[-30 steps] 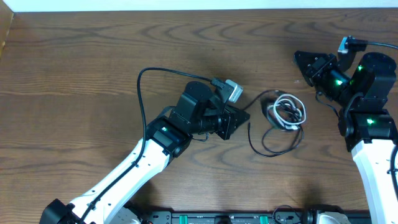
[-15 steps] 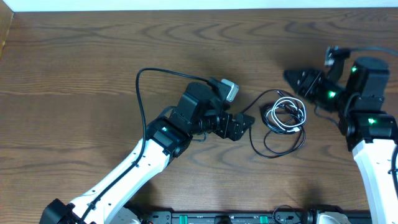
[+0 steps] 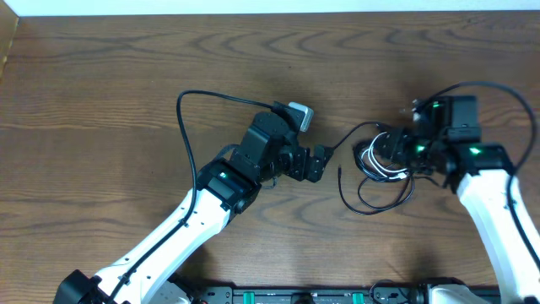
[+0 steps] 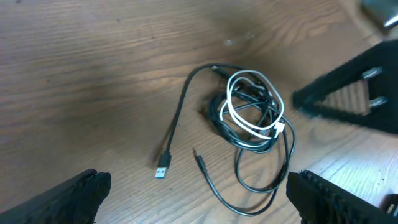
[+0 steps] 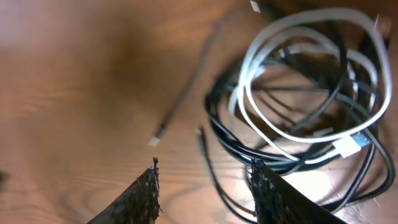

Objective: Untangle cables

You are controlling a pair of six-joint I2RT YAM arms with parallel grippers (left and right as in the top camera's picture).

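The cables (image 3: 369, 162) lie in a small bundle on the wood table, right of centre. In the left wrist view a white cable (image 4: 247, 102) loops through black coils (image 4: 217, 115), and a black lead runs out to a USB plug (image 4: 163, 169). My left gripper (image 3: 321, 160) stands open just left of the bundle, its fingers (image 4: 68, 199) spread wide with cable ends and table between them. My right gripper (image 3: 386, 152) hovers over the bundle's right part, open. In the right wrist view one black strand (image 5: 214, 168) passes between its fingertips (image 5: 140, 199), beside the white loops (image 5: 311, 74).
A thick black wire (image 3: 187, 110) from my left arm arches over the table at left centre. The table's far edge (image 3: 253, 12) runs along the top. My right gripper shows as a dark shape (image 4: 354, 93) in the left wrist view.
My right arm has moved down to over the bundle, and its jaws have opened. My left gripper's jaws have opened wide and it has shifted slightly.
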